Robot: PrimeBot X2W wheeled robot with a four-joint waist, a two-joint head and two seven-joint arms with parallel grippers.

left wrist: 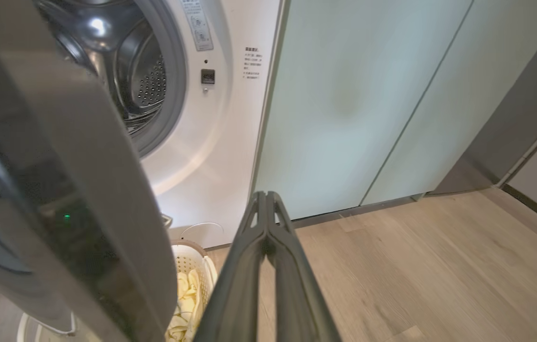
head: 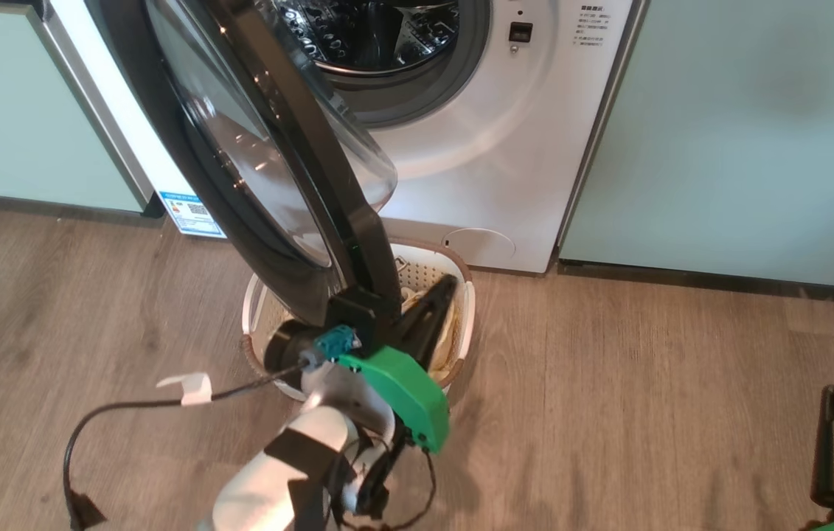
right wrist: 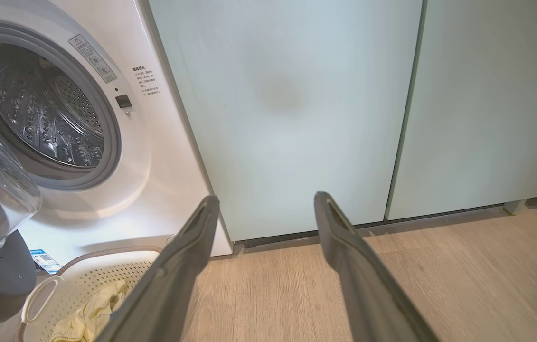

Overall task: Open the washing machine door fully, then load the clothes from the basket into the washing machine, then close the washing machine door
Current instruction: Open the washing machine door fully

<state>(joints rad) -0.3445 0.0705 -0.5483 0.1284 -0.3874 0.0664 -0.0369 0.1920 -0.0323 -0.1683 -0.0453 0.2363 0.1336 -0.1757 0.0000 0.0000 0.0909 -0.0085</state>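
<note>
Left pincer (left wrist: 264,195) sitting by the washing machine door (head: 291,147)
Its rim is running just left of this pinched-shut pincer; the right pincer (right wrist: 267,199) is hanging wide, farther off.

Fixtures around the work area: cabinets, plinth, floor.
We record a pale green right cabinet (head: 719,133) along the floor's far edge, a matching left cabinet (head: 4,103) at the far left corner, a dark plinth strip (head: 719,280) beneath the right one, and a wood-plank floor (head: 645,405) in grey-brown boards.
</note>
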